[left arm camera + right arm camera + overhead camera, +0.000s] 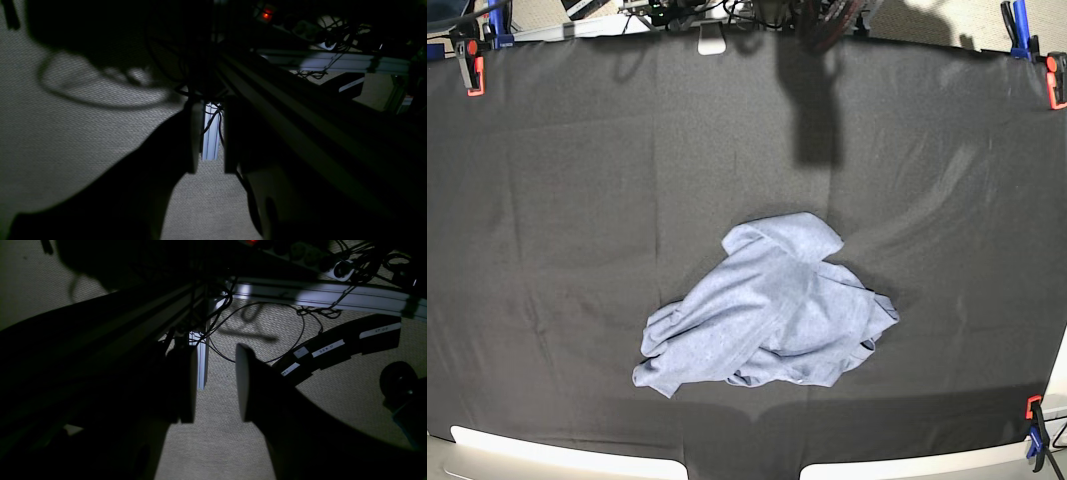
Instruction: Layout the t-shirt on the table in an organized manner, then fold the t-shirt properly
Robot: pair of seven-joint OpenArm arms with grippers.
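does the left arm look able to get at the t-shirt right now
Probably yes: the t-shirt lies bunched on the table with nothing over it, and the left gripper is open with nothing between its fingers. Its distance from the shirt, though, I cannot tell.

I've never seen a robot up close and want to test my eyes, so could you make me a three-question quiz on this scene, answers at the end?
1. True or false: the t-shirt lies crumpled on the black-draped table.
2. In the right wrist view, are the right gripper's fingertips: A) pressed together, B) apart, or C) clamped on cloth?
3. Fill in: in the base view, the clamp at the table's lower right corner is black, blue and ____.

Key: 1. true; 2. B; 3. red
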